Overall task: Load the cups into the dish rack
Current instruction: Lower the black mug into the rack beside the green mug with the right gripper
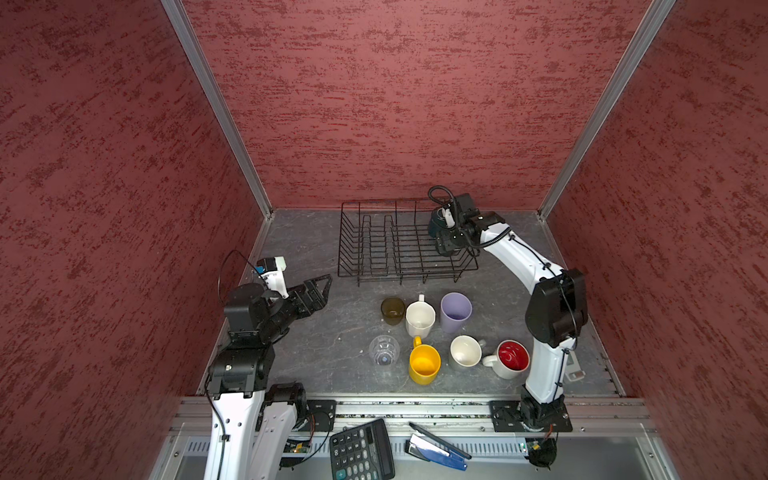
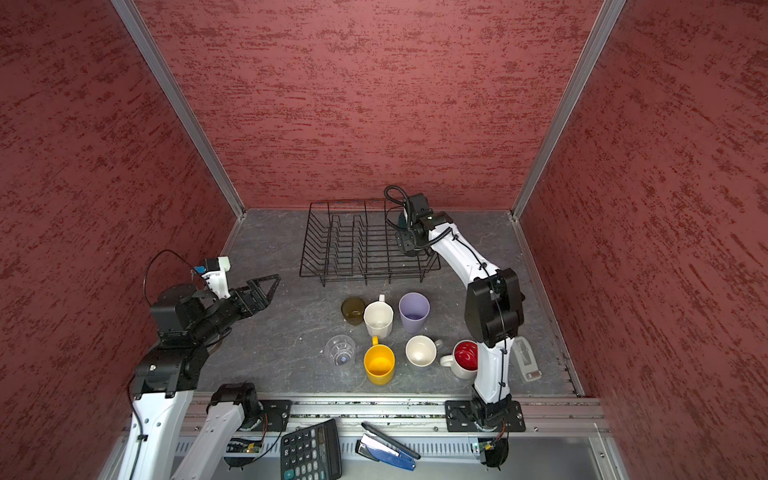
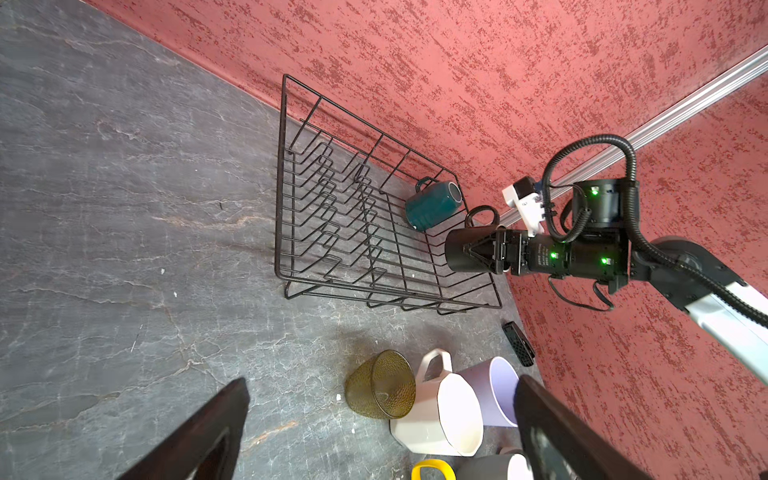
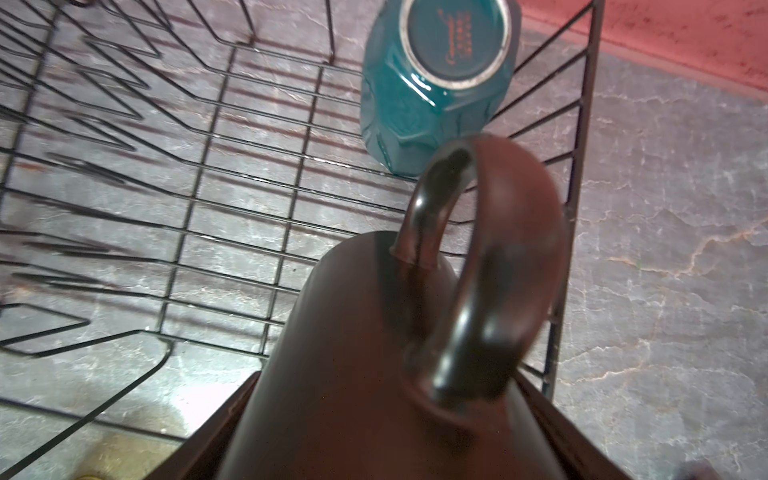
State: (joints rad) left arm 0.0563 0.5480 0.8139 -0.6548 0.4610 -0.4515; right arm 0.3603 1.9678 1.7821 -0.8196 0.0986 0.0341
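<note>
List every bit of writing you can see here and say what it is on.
"0", "00", "+": on keys of the calculator; its other keys are too small to read.
Orange-red print on the underside of the teal mug: blurred, not readable.
Nothing else shows legible writing.

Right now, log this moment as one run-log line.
right gripper: shut on black mug, over dish rack | in rack: teal mug, upside down | left gripper: open, empty | table: seven cups
</note>
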